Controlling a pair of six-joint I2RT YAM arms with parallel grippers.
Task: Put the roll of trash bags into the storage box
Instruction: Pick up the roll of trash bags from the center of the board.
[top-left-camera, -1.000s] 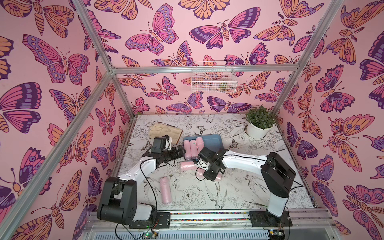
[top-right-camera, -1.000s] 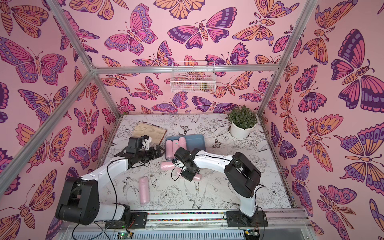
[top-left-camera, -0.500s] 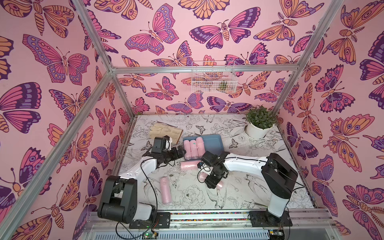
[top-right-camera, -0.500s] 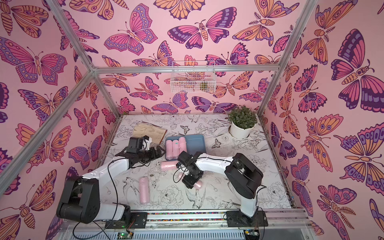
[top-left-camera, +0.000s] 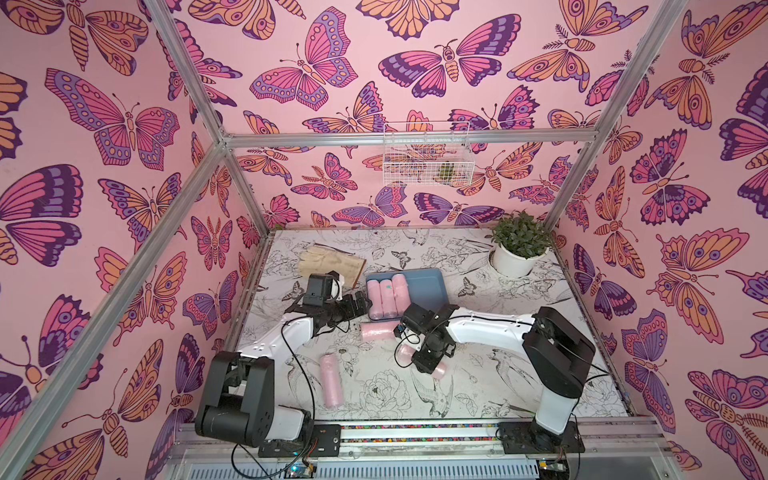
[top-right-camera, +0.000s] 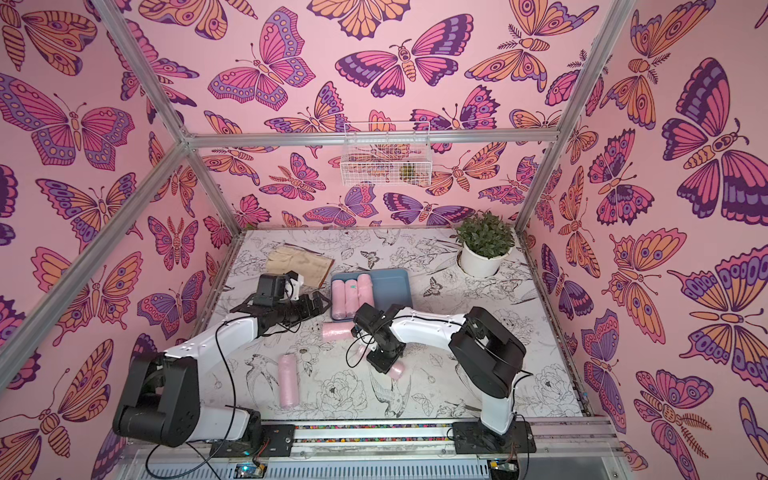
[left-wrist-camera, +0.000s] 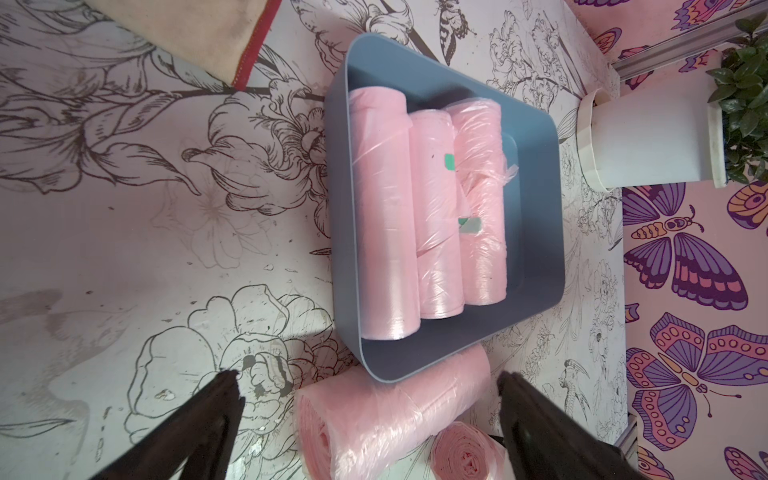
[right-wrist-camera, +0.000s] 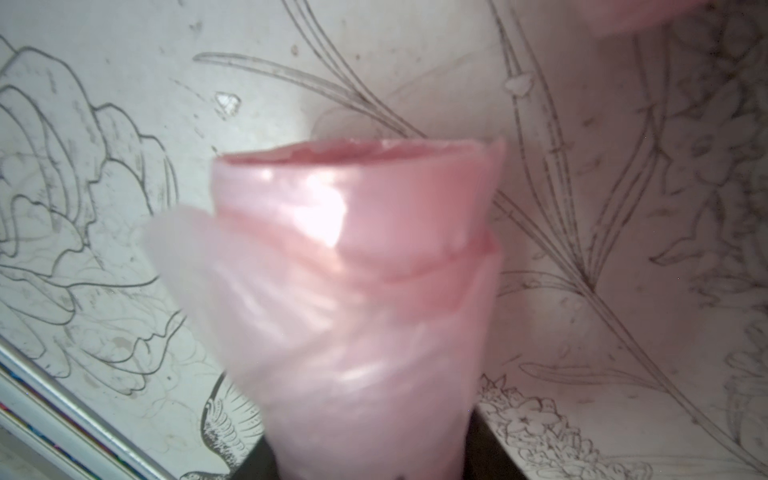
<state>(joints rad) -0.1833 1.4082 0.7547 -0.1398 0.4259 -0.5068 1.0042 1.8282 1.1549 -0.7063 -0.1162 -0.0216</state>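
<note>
Right pincer pinched a roll of trash bags near table centre, left pincer spread beside the storage box, three rolls inside.

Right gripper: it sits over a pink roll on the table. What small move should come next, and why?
Probably close the right gripper firmly on the roll before lifting. The right wrist view shows the roll between the jaws, but not whether they clamp it. The roll seems to lie on the table, and the storage box has free room.
</note>
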